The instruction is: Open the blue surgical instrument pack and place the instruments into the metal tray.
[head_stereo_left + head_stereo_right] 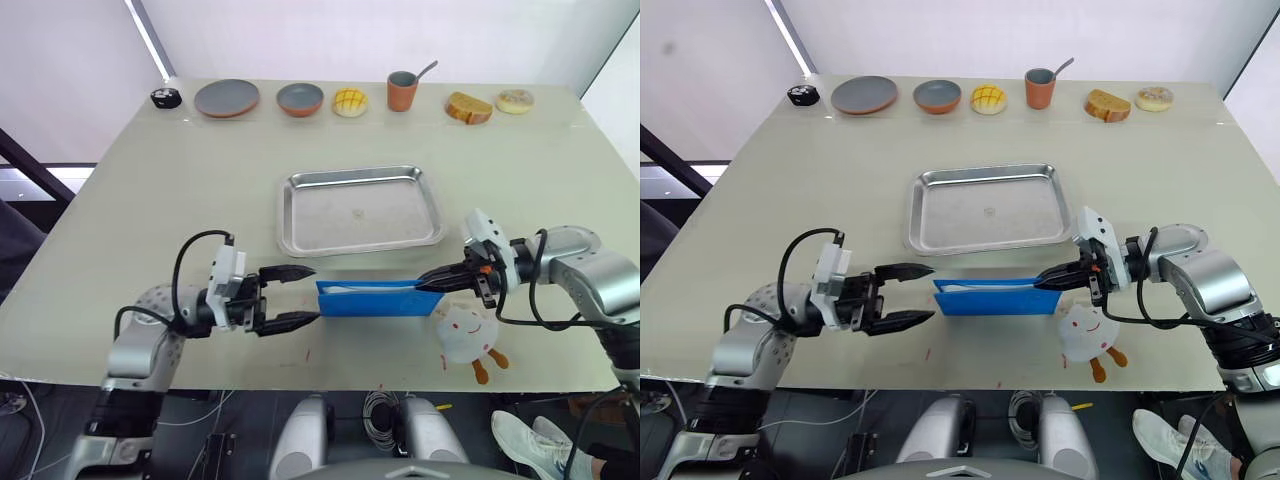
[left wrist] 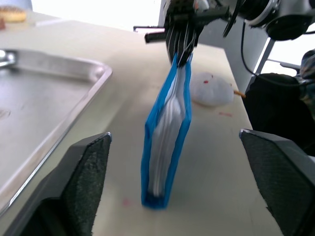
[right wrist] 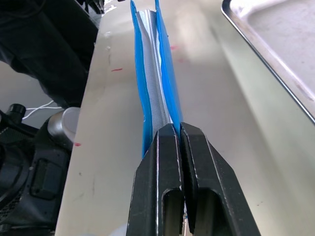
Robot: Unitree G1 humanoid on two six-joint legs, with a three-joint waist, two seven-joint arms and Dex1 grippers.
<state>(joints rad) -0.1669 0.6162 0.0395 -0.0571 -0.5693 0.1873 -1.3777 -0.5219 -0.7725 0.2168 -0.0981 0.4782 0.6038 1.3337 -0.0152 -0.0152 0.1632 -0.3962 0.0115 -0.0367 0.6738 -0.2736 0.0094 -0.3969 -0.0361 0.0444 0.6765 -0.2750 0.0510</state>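
Pinching blue surgical instrument pack [image 1: 368,298] at one end, your right gripper [image 1: 432,284] had jaws closed on it, holding it on edge near desk's front edge, just before metal tray [image 1: 361,209]. Left gripper [image 1: 305,295], jaws wide open, faced free end, likely for counter-grip to open it. Pack unopened; tray empty.

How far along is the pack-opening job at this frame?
Early. The right gripper has the blue pack pinched at one end, held on edge beside the metal tray. The open left gripper faces its other end. The pack looks unopened and the tray holds no instruments.
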